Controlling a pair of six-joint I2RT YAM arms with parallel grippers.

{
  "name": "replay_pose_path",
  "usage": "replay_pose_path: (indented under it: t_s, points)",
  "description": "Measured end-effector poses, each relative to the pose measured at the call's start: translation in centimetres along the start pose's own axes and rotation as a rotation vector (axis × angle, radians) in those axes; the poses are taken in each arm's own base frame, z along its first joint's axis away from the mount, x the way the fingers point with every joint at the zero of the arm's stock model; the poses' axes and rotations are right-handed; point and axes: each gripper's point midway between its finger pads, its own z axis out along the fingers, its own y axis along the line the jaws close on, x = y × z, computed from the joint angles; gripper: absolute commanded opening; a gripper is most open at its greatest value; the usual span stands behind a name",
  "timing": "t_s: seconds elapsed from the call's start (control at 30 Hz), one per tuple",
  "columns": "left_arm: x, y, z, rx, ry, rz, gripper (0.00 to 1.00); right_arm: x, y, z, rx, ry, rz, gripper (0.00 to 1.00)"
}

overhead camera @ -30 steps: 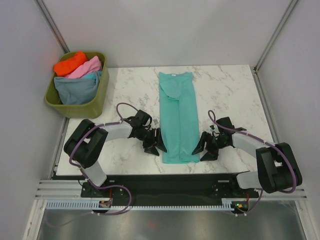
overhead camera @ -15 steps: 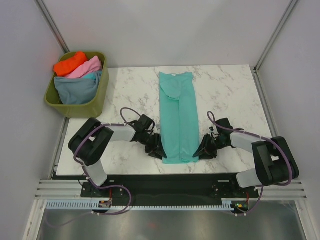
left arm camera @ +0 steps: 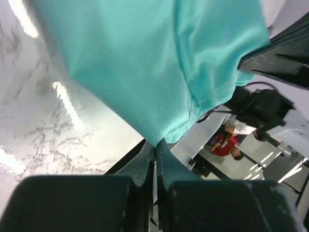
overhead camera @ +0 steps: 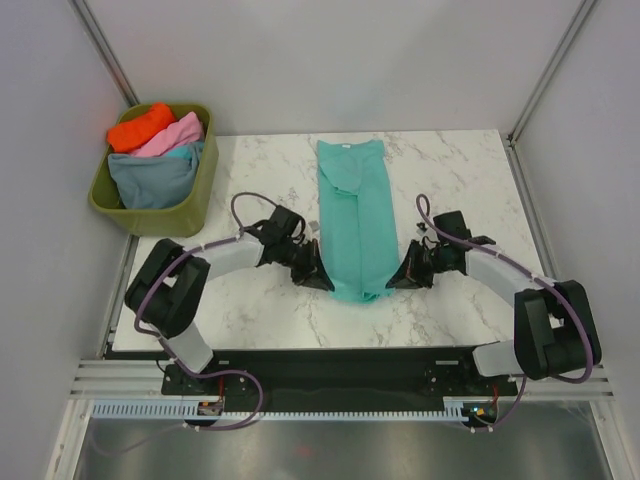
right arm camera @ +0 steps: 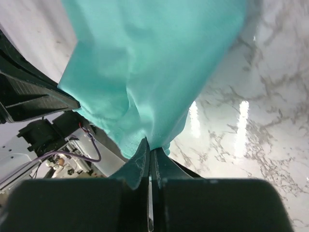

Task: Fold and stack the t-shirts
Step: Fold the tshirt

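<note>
A teal-green t-shirt (overhead camera: pixel 355 215), folded into a long narrow strip, lies down the middle of the marble table (overhead camera: pixel 250 180). My left gripper (overhead camera: pixel 322 280) is shut on its near left corner, and the cloth (left arm camera: pixel 145 63) hangs from the fingertips in the left wrist view. My right gripper (overhead camera: pixel 393 282) is shut on the near right corner, the cloth (right arm camera: pixel 145 63) pinched at its tips. The near hem is lifted off the table between the two grippers. More t-shirts, orange (overhead camera: pixel 140 126), pink (overhead camera: pixel 172 135) and blue-grey (overhead camera: pixel 152 178), are piled in a tub.
The olive-green tub (overhead camera: pixel 196 200) stands at the table's far left corner. Grey walls close in the back and sides. The table's near edge (overhead camera: pixel 320 345) lies nearer me than the grippers, with a band of bare table between.
Both grippers closed in on the shirt's near corners, shut on them and pulled the hem up and away from the near edge; the strip now looks shorter.
</note>
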Motion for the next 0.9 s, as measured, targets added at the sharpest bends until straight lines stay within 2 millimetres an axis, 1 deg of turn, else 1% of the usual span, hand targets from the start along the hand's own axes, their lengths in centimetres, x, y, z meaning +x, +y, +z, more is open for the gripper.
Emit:
replay_pose_path:
  t_s: [0.1, 0.13, 0.17, 0.23, 0.33, 0.43, 0.5, 0.57, 0.6, 0.7, 0.77, 0.9]
  points:
    - [-3.6, -2.7, -2.4, 0.055, -0.094, 0.069, 0.02, -2.8, 2.5, -1.5, -0.044, -0.077, -0.077, 0.0]
    - [-4.6, -3.3, -3.0, 0.066, -0.118, 0.084, 0.02, -3.8, 3.2, -2.1, -0.056, -0.103, -0.09, 0.0]
    - [-5.9, -4.0, -4.0, 0.08, -0.151, 0.102, 0.02, -4.6, 3.7, -2.5, -0.067, -0.125, -0.095, 0.0]
    - [-7.8, -4.8, -5.4, 0.094, -0.198, 0.126, 0.02, -6.4, 4.4, -3.4, -0.084, -0.173, -0.097, 0.0]
    - [-11.2, -6.0, -7.4, 0.112, -0.265, 0.152, 0.02, -9.0, 5.1, -4.0, -0.098, -0.22, -0.1, 0.0]
    - [-14.4, -6.9, -8.3, 0.125, -0.306, 0.178, 0.02, -12.2, 6.1, -3.8, -0.11, -0.252, -0.114, 0.0]
    - [-16.3, -7.2, -8.4, 0.133, -0.316, 0.19, 0.02, -14.2, 7.0, -3.6, -0.121, -0.272, -0.132, 0.0]
    - [-18.2, -7.3, -8.2, 0.136, -0.323, 0.196, 0.02, -16.7, 7.9, -3.2, -0.135, -0.292, -0.153, 0.0]
    - [-18.9, -7.3, -8.0, 0.136, -0.326, 0.196, 0.02, -18.0, 8.4, -2.9, -0.143, -0.306, -0.166, 0.0]
    - [-21.1, -6.5, -7.3, 0.134, -0.33, 0.185, 0.02, -21.7, 9.4, -1.9, -0.16, -0.332, -0.192, 0.0]
    - [-22.3, -5.8, -6.9, 0.129, -0.332, 0.174, 0.02, -23.8, 9.7, -1.1, -0.164, -0.34, -0.203, 0.0]
    - [-25.0, -4.4, -6.3, 0.118, -0.347, 0.157, 0.02, -27.0, 9.9, 0.5, -0.169, -0.354, -0.222, 0.0]
